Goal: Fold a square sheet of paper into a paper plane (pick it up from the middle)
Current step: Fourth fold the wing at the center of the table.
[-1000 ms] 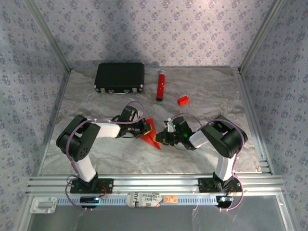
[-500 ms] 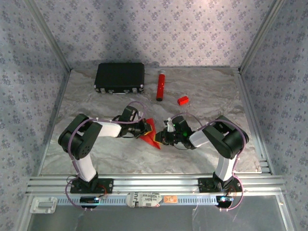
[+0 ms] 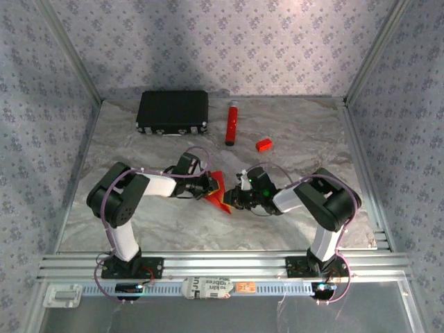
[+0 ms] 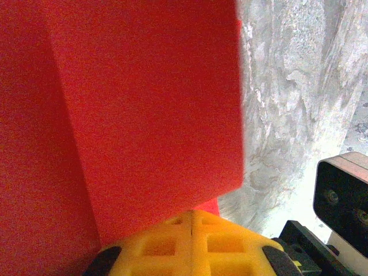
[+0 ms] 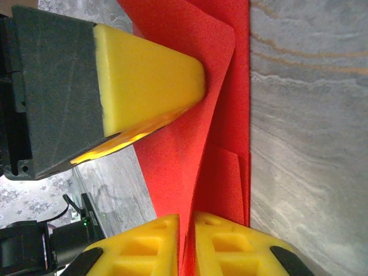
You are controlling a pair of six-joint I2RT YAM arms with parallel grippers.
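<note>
The red sheet of paper point(image 3: 218, 193), folded into a pointed layered shape, is held just above the middle of the table between both grippers. My left gripper point(image 3: 210, 184) is shut on its left part; in the left wrist view the yellow fingertips point(image 4: 191, 215) meet on the paper point(image 4: 144, 103). My right gripper point(image 3: 233, 200) is at the paper's right end. In the right wrist view its jaws point(image 5: 186, 221) stand slightly apart, so it is open, with a fold of the paper point(image 5: 224, 115) running loosely through the slit. The left gripper's yellow finger point(image 5: 149, 80) presses the paper further up.
A black rectangular case point(image 3: 173, 112) lies at the back left. A red tube point(image 3: 231, 123) and a tiny red block point(image 3: 263, 145) lie behind the grippers. Metal rails point(image 3: 222, 263) run along the near edge, and patterned walls enclose the table.
My right gripper's jaws have parted a little around the paper. The left gripper stays shut on it. Both arms have hardly moved.
</note>
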